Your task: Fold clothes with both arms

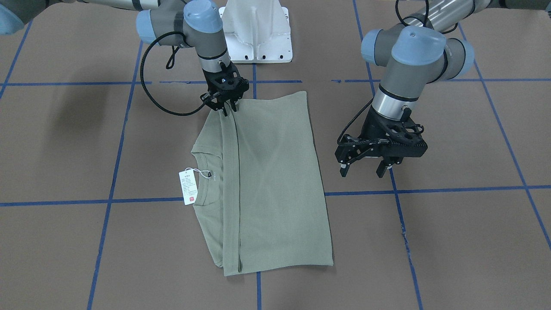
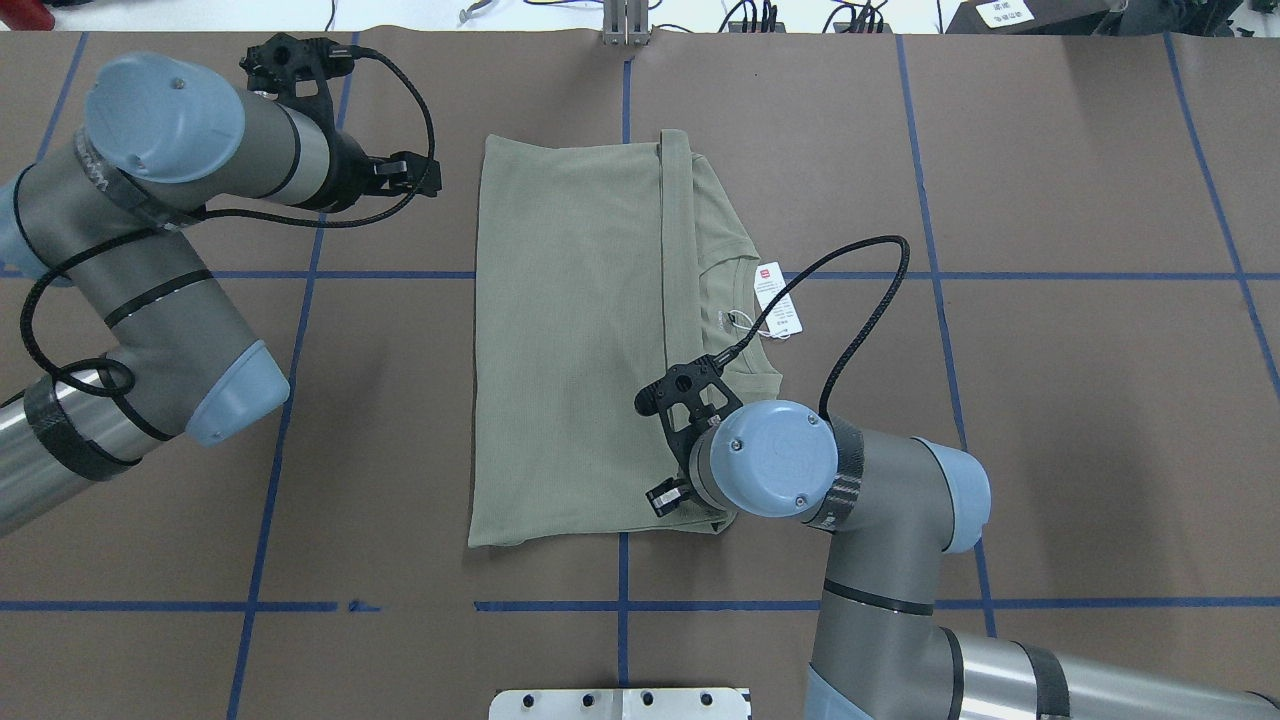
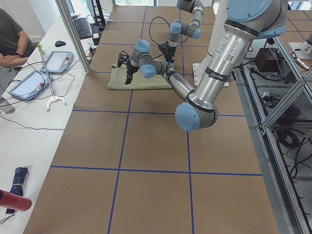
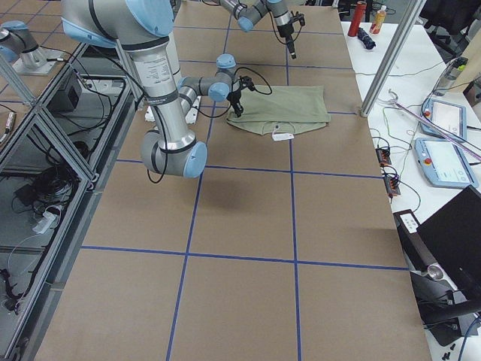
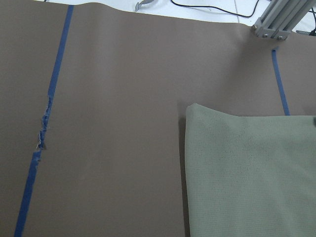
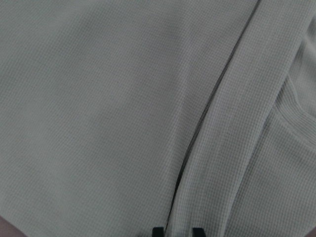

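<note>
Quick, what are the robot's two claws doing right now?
Left gripper: open, holding nothing, beside the shirt.
Right gripper: partly open and closing, about to pinch the shirt's folded edge.

We see the left arm point(image 1: 415, 60) and right arm point(image 1: 189, 23) as silver-grey tubes with light blue caps point(image 2: 770, 455) at the joints, dotted with what look like small screws. Black bands point(image 2: 150, 297) ring them, and black cables point(image 1: 141, 75) run to the black left gripper point(image 1: 362, 171) and right gripper point(image 1: 228, 111).
</note>
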Tool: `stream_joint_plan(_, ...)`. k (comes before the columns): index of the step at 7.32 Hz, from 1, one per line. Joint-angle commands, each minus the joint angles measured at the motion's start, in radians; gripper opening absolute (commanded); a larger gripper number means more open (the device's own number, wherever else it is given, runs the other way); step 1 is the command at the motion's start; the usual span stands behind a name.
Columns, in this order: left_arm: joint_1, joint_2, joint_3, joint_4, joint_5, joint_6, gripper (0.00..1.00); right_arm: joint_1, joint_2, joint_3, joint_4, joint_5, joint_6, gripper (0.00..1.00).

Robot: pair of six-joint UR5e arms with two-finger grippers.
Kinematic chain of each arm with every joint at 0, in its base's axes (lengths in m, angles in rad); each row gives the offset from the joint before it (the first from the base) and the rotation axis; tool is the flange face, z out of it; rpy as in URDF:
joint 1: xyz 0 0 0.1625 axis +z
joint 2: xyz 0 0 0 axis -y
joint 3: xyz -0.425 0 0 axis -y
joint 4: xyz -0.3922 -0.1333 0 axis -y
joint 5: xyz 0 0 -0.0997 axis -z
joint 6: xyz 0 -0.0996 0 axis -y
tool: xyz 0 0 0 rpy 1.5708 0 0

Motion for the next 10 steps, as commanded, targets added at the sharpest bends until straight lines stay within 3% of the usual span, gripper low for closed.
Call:
stream_joint_plan(1, 0.0, 0.0, 0.002, -0.006, 0.0, -0.001, 1.0, -0.003, -0.001, 0.001, 0.0, -0.004, 0.0, 0.23)
stream_joint_plan(2, 0.0, -0.001, 0.002, -0.006, 0.0, -0.001, 1.0, -0.004, -0.002, 0.001, 0.0, -0.004, 0.001, 0.06)
stream_joint_plan(3, 0.0, -0.001, 0.002, -0.006, 0.0, 0.0, 1.0, -0.004, -0.007, 0.002, 0.0, -0.006, 0.001, 0.0)
stream_joint_plan(6, 0.002, -0.001, 0.002, -0.006, 0.0, -0.001, 1.0, -0.003, -0.048, 0.063, 0.0, -0.006, 0.003, 0.0)
stream_joint_plan(10, 0.006, -0.003, 0.015, -0.007, 0.0, -0.003, 1.0, -0.012, -0.061, 0.07, 0.0, -0.006, 0.014, 0.0)
